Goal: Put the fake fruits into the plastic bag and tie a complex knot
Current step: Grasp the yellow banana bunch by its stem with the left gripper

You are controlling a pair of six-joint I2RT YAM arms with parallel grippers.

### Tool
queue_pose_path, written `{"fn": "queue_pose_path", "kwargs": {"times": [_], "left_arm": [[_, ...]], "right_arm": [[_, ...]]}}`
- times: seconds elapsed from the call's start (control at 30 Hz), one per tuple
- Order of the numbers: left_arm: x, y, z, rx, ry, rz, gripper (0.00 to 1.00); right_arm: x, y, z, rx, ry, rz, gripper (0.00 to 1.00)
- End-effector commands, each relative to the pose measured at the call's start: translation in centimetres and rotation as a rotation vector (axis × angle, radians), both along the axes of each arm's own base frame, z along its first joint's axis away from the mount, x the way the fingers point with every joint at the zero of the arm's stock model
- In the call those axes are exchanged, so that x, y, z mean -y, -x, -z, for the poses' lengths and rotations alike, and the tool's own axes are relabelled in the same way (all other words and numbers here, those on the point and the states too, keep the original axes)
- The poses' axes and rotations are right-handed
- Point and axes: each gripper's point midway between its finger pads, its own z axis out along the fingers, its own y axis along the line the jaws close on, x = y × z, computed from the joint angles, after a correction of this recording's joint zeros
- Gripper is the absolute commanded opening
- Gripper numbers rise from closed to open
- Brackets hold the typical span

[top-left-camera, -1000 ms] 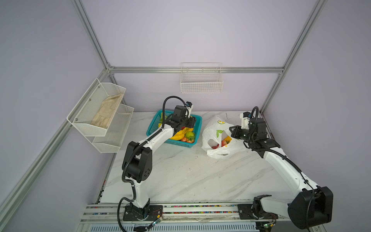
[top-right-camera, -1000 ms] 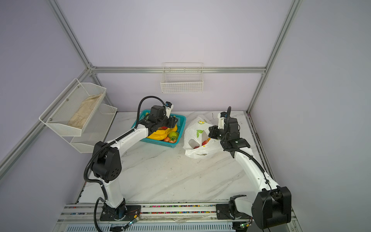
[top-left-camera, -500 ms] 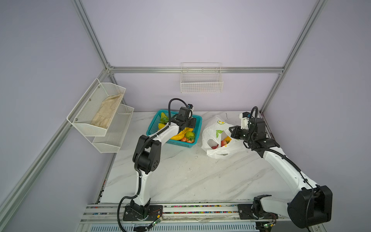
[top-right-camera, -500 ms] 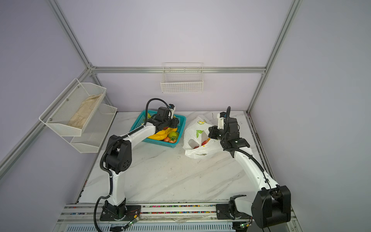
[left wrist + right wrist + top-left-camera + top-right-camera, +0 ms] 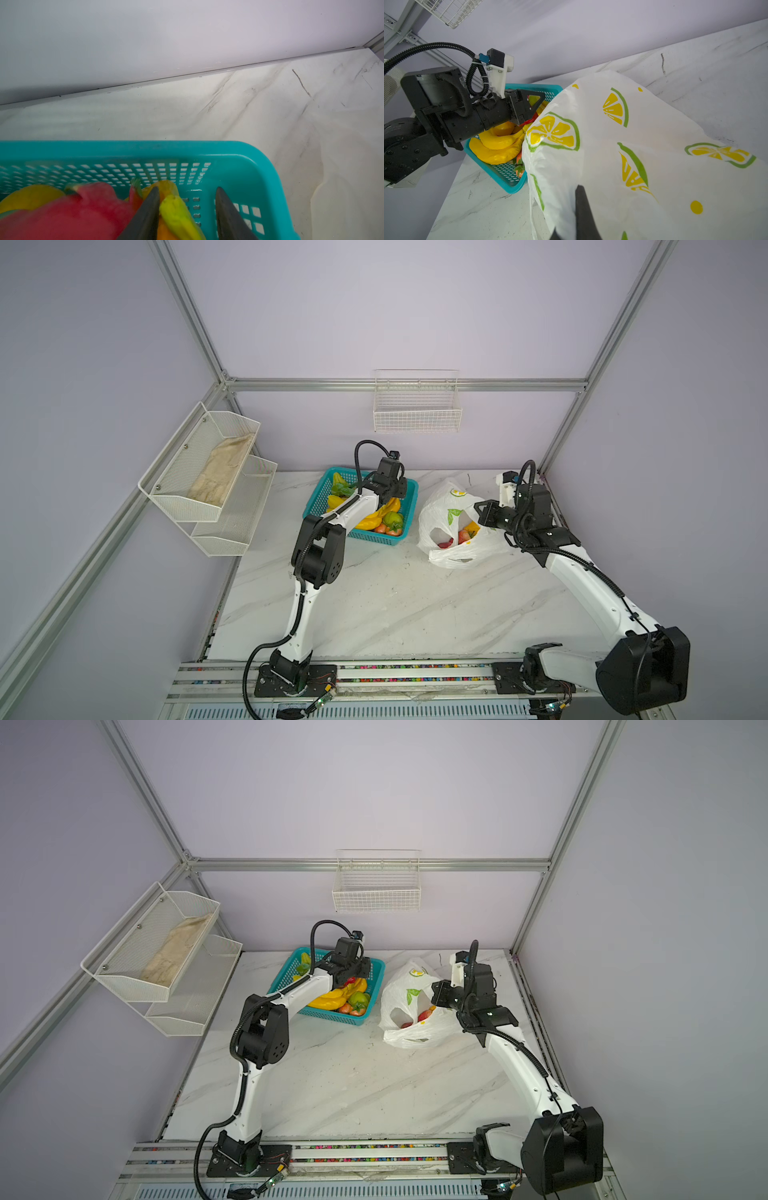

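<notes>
Straddling a light, likely slippery banana (image 5: 176, 212) at its tip with spread left claw (image 5: 187, 189), right claw (image 5: 481, 514) pinching limp plastic bag (image 5: 654, 145).

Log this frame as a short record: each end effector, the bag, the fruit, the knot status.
left end effector: open, inside the teal basket, jaws straddling a yellow fruit
right end effector: shut on the plastic bag at its rim, holding the mouth open
fruit in bag: some, including a red piece
fruit in basket: bananas, a green fruit, others
knot: not tied
</notes>
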Motion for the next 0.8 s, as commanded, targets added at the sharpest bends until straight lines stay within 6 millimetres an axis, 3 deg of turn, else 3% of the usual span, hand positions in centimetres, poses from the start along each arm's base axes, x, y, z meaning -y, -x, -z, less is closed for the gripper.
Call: {"fn": "queue_pose_path", "kwargs": {"times": [0.0,0.17,0.33,0.63,0.77], "left_arm": [[0.1,-1.6,-4.0,0.092,0.018,-0.045,0.36],[0.9,-1.1,-4.1,0.091,0.023,-0.040,0.26],[1.8,0.1,-6.0,0.106,0.064,-0.027,0.15],[2.6,3.7,-13.3,0.227,0.327,0.006,0.04],[2.4,5.3,-15.7,0.260,0.420,0.022,0.00]], "right_arm": [[-0.2,0.0,-1.1,0.035,-0.011,-0.013,0.00],[-0.3,-0.1,-1.1,0.035,-0.014,-0.018,0.00],[-0.3,0.2,-1.8,0.051,-0.019,-0.019,0.00],[-0.3,0.6,-2.2,0.060,-0.022,-0.023,0.00],[-0.3,0.6,-2.3,0.067,-0.023,-0.023,0.00]]}}
